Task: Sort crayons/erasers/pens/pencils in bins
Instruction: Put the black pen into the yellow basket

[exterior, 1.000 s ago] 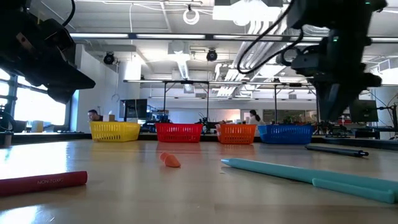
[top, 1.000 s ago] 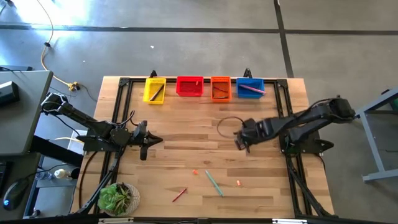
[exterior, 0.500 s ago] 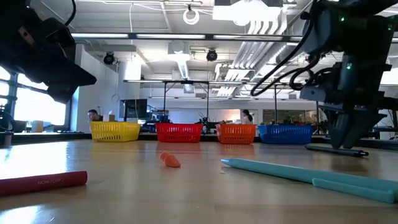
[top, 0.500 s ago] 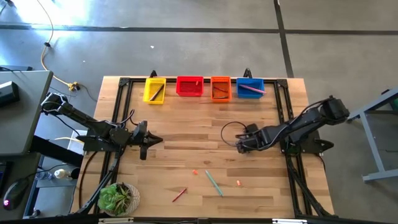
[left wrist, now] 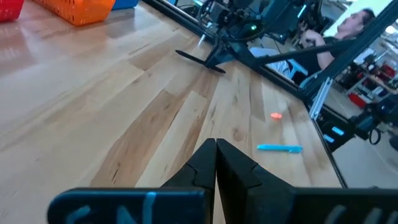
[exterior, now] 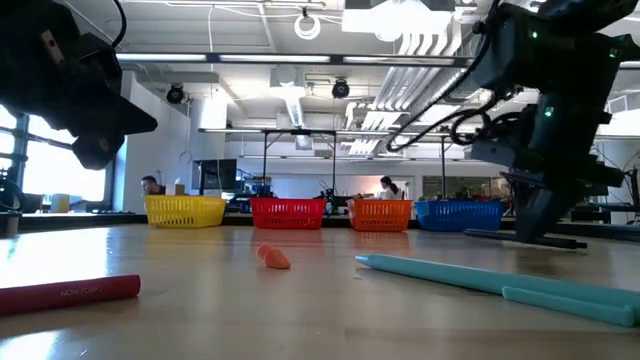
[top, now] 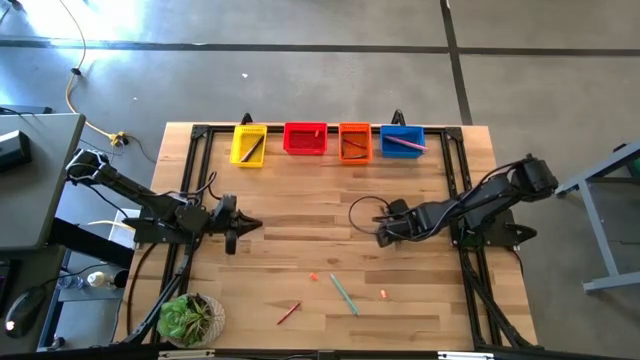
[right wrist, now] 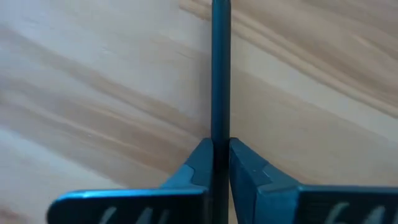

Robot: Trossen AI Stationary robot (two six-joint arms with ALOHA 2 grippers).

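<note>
Now the right hand [top: 383,231] is low over the middle of the counter [top: 300,200], its arm stretched out flat from the right side, and its two fingers [right wrist: 193,168] are closed on a thin dark pen [right wrist: 220,74] that lies on the wood. The left hand [top: 245,226] waits above the left part of the counter, pointing toward the centre, with its fingers [left wrist: 199,165] pressed together and holding nothing. At the far edge stand the bins in one row: yellow bin [top: 248,146], red bin [top: 305,139], orange bin [top: 355,143], blue bin [top: 402,141]. Near the front edge lie two small erasers [top: 313,277] [top: 383,294], a teal pen [top: 344,293] between them, and a red crayon [top: 288,313]
</note>
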